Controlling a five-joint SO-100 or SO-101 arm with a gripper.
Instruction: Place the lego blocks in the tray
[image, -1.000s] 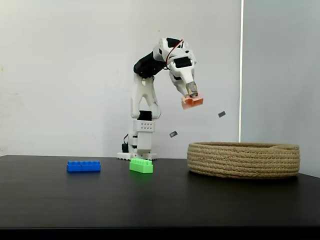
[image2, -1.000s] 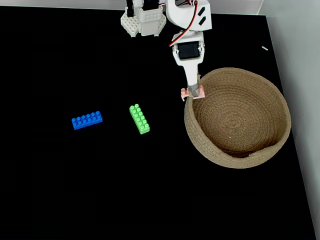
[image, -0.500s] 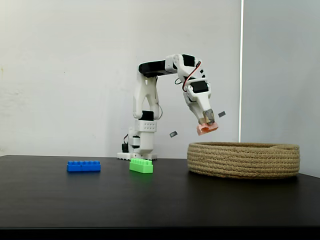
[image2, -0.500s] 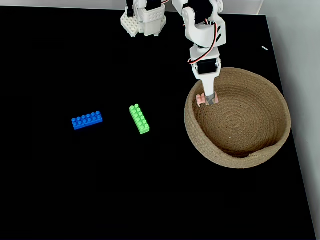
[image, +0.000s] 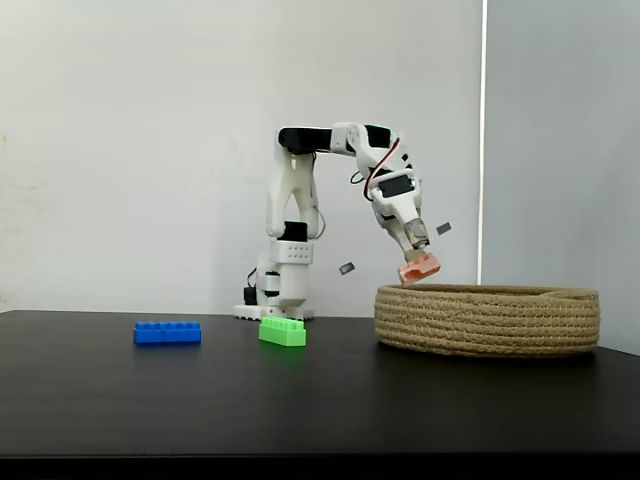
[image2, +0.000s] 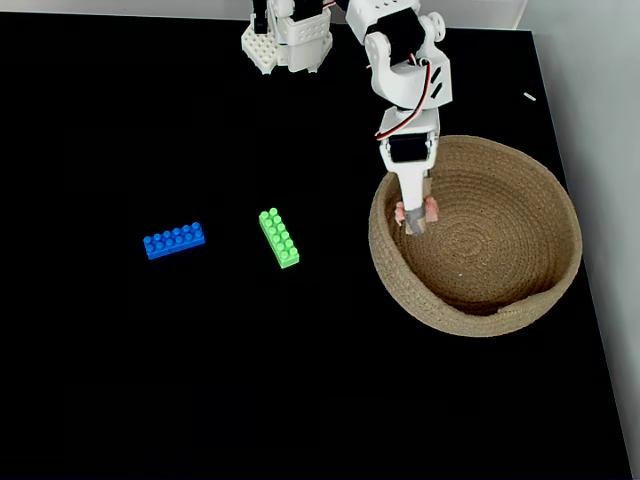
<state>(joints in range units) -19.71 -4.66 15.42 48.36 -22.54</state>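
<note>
On a matte black table (image: 200, 400) set against a plain white wall (image: 130, 150), the white arm (image: 290, 200) rises from its base at the far edge and bends forward and down toward the tray (image: 488, 320). To the right in the side-on fixed view, a bright vertical seam splits the white wall from a greyer panel (image: 560, 140). In the fixed view from above, the tabletop (image2: 150, 380) reads as a flat, unbroken black, with a pale strip of floor or wall (image2: 600, 150) running along its right side.

The gripper (image: 418, 262) hangs just above the near-left part of the tray's rim in the side view, its fingers opening to release the pale pink brick (image: 420, 269), which is tilted and clear of the rope. From above, the gripper (image2: 414, 218) and the pink brick (image2: 430, 211) sit inside the outline of the tray (image2: 540, 290), over the left part of its floor, close to the inner wall.

The blue brick (image: 167, 332) lies flat on the table well left of the tray, and the green brick (image: 282, 331) lies between it and the tray, in front of the arm's base. From above, the blue brick (image2: 174, 240) lies nearly level with the picture's edge, while the green brick (image2: 279, 237) is set at a slant, apart from it.
</note>
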